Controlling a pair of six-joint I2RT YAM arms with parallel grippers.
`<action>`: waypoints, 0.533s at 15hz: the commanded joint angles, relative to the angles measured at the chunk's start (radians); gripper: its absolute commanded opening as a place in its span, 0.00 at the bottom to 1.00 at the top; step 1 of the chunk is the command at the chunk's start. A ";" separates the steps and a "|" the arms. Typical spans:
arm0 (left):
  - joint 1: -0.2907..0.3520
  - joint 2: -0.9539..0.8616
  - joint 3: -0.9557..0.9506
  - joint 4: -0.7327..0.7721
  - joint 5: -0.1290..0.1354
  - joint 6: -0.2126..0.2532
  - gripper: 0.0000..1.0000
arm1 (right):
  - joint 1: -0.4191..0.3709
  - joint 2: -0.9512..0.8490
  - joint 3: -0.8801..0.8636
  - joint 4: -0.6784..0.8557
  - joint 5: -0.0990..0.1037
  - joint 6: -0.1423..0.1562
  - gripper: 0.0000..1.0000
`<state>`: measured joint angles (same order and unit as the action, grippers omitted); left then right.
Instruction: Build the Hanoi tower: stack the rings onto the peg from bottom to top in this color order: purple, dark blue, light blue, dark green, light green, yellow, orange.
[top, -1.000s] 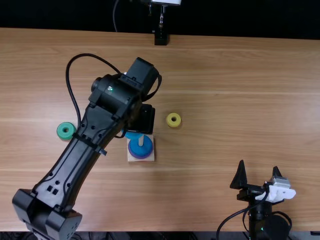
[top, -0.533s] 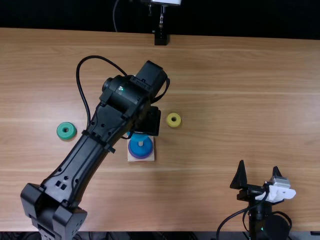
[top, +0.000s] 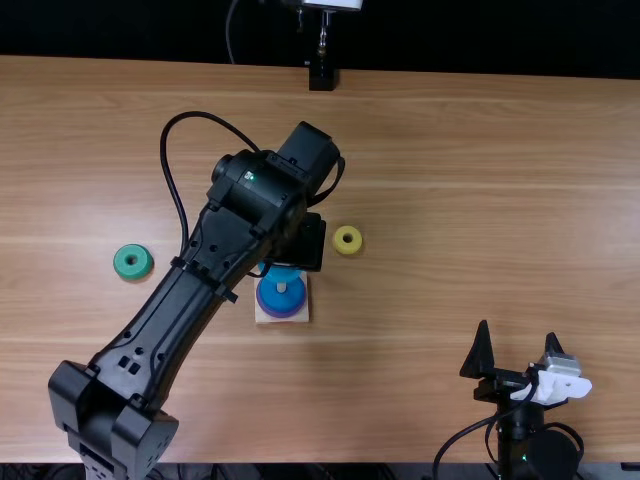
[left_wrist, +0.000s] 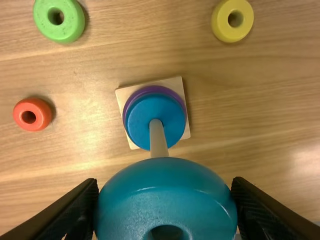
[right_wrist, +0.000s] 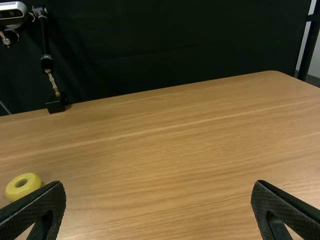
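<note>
Light blue, the held ring is clamped in the left hand, near the peg on its square base. Yellow sits beyond the base's far right corner; dark green lies toward the surface's left edge. The left arm crosses between. Near the near right corner, the right hand has its fingers apart.

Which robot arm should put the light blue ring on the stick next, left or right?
Left, I'd say. The left gripper holds the round, light blue ring close to the thin, pale peg. The right gripper is empty and well away from both.
</note>
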<state>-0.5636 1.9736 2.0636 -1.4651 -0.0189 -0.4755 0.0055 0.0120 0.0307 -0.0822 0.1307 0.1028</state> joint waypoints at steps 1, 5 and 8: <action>-0.010 0.031 0.021 0.002 -0.005 -0.005 0.00 | -0.007 -0.012 -0.014 -0.011 -0.002 0.002 1.00; -0.010 0.050 0.020 0.005 -0.003 -0.001 0.36 | -0.007 -0.012 -0.014 -0.011 -0.002 0.002 1.00; 0.001 0.047 0.004 0.002 0.004 -0.003 1.00 | -0.007 -0.012 -0.014 -0.011 -0.002 0.002 1.00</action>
<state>-0.5629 2.0171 2.0636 -1.4624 -0.0181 -0.4751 0.0055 0.0120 0.0307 -0.0822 0.1310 0.1032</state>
